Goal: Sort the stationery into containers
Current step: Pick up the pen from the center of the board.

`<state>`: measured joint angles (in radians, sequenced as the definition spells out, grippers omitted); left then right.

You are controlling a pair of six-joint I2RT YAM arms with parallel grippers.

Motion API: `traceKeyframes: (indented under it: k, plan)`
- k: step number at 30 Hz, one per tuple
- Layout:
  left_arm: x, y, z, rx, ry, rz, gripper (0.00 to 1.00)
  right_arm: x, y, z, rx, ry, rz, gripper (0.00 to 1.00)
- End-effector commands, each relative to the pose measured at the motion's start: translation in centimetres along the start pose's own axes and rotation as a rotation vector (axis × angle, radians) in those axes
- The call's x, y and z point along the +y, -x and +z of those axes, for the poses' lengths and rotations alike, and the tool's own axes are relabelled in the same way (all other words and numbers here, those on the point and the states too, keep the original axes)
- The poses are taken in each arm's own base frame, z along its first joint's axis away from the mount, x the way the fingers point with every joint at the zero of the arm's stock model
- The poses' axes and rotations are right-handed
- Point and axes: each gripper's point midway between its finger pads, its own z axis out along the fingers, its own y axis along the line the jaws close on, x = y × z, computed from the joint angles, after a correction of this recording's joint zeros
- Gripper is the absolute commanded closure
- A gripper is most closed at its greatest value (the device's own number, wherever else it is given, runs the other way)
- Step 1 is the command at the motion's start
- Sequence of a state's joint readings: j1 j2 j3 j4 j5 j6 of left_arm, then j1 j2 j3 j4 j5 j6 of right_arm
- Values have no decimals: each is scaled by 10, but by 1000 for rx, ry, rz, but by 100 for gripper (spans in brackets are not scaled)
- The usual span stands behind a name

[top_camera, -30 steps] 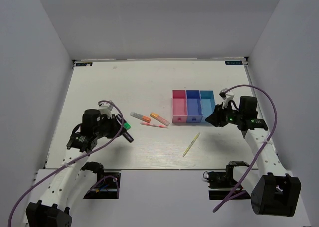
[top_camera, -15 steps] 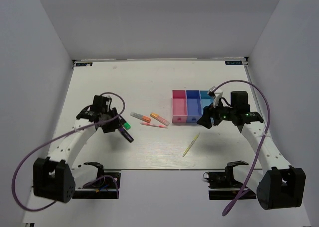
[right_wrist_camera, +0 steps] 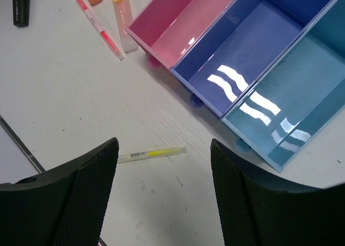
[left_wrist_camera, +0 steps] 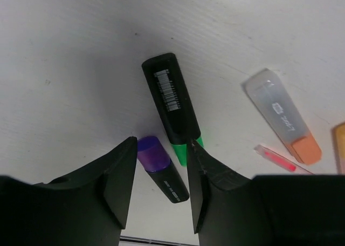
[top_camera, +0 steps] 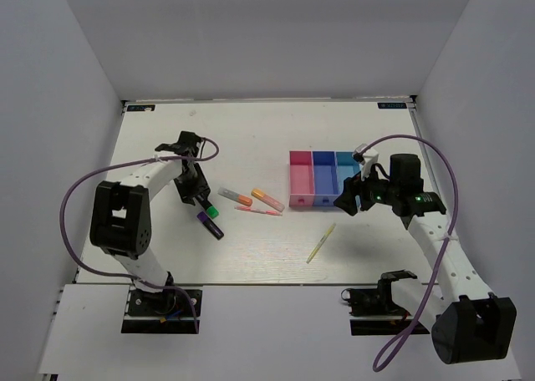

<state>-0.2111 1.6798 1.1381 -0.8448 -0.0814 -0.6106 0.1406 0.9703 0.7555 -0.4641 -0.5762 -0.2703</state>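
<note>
The left gripper [left_wrist_camera: 160,173] is hovering well to the left of the containers [top_camera: 323,201], its jaws standing moderately apart and gripping nothing. It is looking straight down on the purple marker [left_wrist_camera: 155,158] and the black-green marker [left_wrist_camera: 171,106], which are lying close together, perhaps touching. The opening is framing the purple cap, but the arm is probably lining up to take the black-green marker first. The right gripper [right_wrist_camera: 163,165] is hanging just in front of the containers, towards their cyan end, spread wide with nothing between its fingers. The pale-yellow pen [right_wrist_camera: 152,154] is lying flat beneath it, likely this arm's pick since it is the nearer one. The clear-capped orange highlighter [left_wrist_camera: 283,116], a second highlighter [top_camera: 267,200] and the thin pink pen [top_camera: 257,210] are lying just left of the pink bin [right_wrist_camera: 172,27], nearer the containers than the markers. All three bins are showing bare floors, so the sorting is looking barely begun.
</note>
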Motion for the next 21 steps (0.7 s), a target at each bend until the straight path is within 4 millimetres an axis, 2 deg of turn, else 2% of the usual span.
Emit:
traceKeyframes:
  k: [1,8,15,21]
  plan:
    - [-1,11,-6,-37,18,-46,47,-4,5,-1,-16,-25,-11,28]
    - [-4,5,22,-2,33,-84,47,0,2,0,-12,-8,-14,28]
    - [-16,6,33,1,7,-104,47,0,0,0,-8,-3,-11,28]
    - [-14,2,43,16,42,-102,47,1,-2,1,-3,1,-9,28]
